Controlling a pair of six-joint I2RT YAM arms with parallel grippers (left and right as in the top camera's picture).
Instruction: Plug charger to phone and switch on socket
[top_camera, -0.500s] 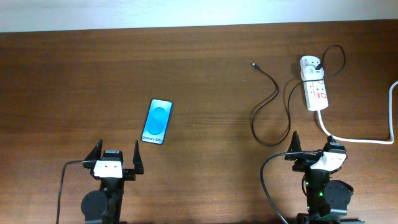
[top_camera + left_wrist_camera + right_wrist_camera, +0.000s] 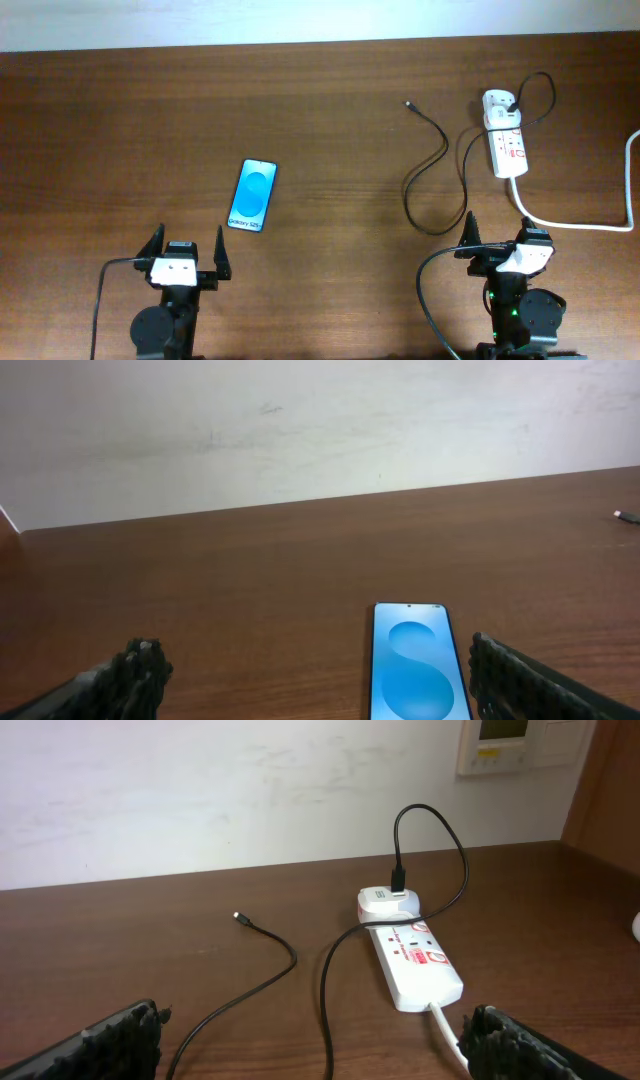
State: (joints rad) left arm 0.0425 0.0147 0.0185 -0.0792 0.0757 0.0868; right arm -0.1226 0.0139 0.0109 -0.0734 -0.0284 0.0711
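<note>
— What kind of room is this?
— A robot test setup indoors, a lab or an office room by the look of it. A left arm and a right arm, both small, are fixed at the near edge of a dark wood-grain desk.
— Anything else?
— A plain white wall runs behind the desk, and a pale control panel with a small screen is mounted on it. A white socket strip lies on the desk.
</note>
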